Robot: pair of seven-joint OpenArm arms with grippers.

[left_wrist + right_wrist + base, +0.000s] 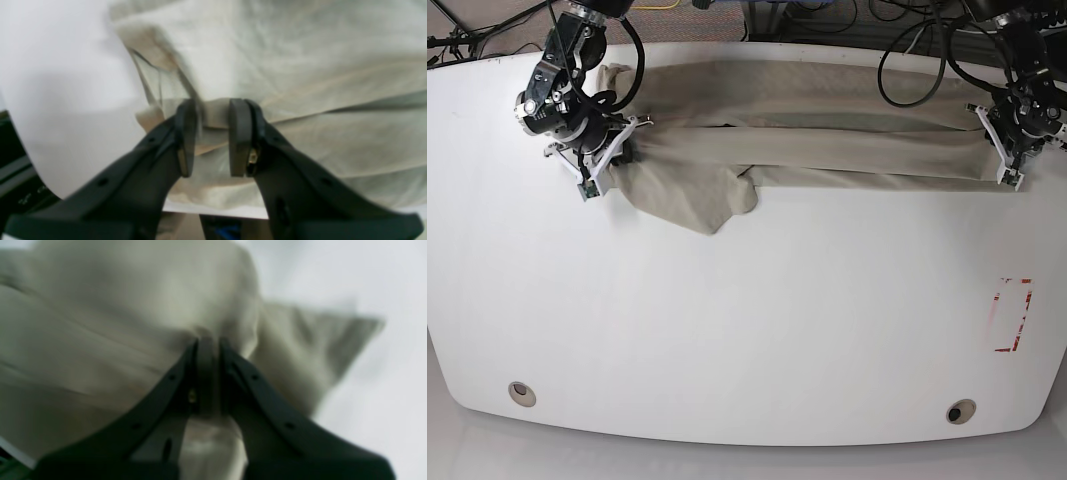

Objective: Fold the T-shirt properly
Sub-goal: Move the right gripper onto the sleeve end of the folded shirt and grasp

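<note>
one big white table [747, 330] takes up nearly the whole base view, and most of it is bare, so plenty of open room is left toward the near edge for dragging or laying cloth down. the t-shirt [827, 140] is stretched out as a long band along the far edge of the table, right up near that rim, so hardly any slack room is left behind it. it looks like a lengthwise fold has already been made, judging by the doubled layers running across, but it's not tidy: a loose flap, probably a sleeve, is hanging out toward the middle of the table on the side of the right arm. so maybe the first fold is done at best, and the sleeve tuck plus the crosswise folds would still be needed.

the right end effector [208, 350] is pressed nearly together with a bunch of the fabric pinched in it, though that wrist view is blurred. the left end effector [211, 133] is seen with its pads a bit apart and a fold of the hem end held between them, so cloth is gripped there too. a red outlined mark [1012, 315] is sitting near the table edge on the left arm's side, well apart from the shirt.
</note>
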